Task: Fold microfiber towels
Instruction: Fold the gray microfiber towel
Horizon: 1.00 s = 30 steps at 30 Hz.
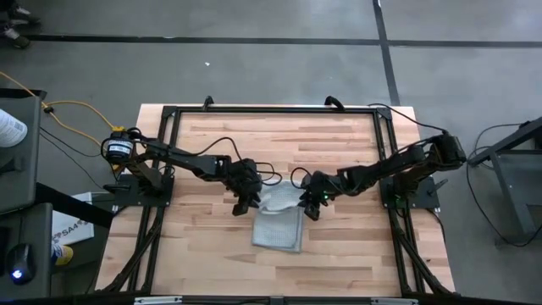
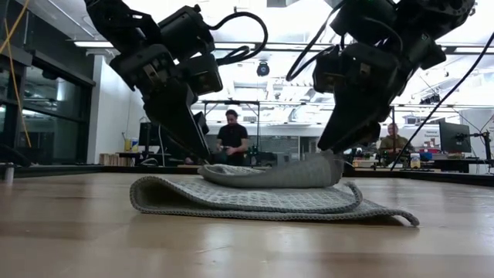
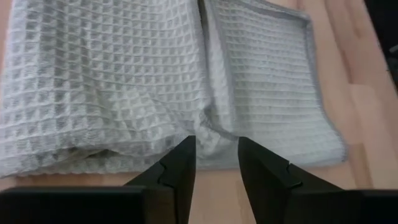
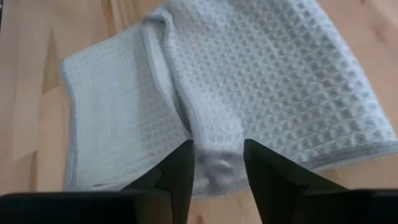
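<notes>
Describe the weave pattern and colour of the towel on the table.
The towel is light grey-blue with a small square waffle grid, clearest in the left wrist view.

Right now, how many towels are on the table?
1. The towel lies mid-table, partly folded over itself, between the left gripper and the right gripper. No other towel shows, though folds could hide one.

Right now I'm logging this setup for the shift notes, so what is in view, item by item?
towel: one, light grey-blue, mid-table, partly folded with a loose upper layer.
table: one, pale wood, under both arms.
frame: one, black, round the table edge.
cable: one, yellow, off the table's left side.
people: two, in the room behind, low view.
left gripper: one, dark, open, at the towel's left edge.
right gripper: one, dark, open, at the towel's right edge.
</notes>
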Motion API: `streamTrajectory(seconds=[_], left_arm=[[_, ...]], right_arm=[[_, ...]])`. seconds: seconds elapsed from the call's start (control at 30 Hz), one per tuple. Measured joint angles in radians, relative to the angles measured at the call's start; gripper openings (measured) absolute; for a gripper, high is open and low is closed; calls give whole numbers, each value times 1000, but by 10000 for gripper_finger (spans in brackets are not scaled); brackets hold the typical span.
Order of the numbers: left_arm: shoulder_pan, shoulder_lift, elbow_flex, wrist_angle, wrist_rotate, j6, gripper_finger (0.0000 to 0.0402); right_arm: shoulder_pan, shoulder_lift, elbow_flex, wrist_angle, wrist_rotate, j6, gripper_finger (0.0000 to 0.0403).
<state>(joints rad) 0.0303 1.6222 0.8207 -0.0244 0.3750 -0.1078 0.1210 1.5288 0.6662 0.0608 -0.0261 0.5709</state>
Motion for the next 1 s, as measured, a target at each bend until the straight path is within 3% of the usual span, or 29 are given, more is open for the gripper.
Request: streamTrajectory(seconds=[0.27, 0.57, 0.8, 1.0], left_arm=[[1, 0, 0, 9, 91, -20, 122], [2, -1, 1, 44, 82, -37, 122], [3, -2, 2, 54, -98, -19, 122], [-7, -2, 2, 35, -47, -28, 122]], right_arm=[[44, 0, 0, 15, 3, 13, 164], [58, 0, 0, 44, 55, 13, 164], [58, 0, 0, 84, 54, 13, 156], [58, 0, 0, 86, 54, 13, 155]])
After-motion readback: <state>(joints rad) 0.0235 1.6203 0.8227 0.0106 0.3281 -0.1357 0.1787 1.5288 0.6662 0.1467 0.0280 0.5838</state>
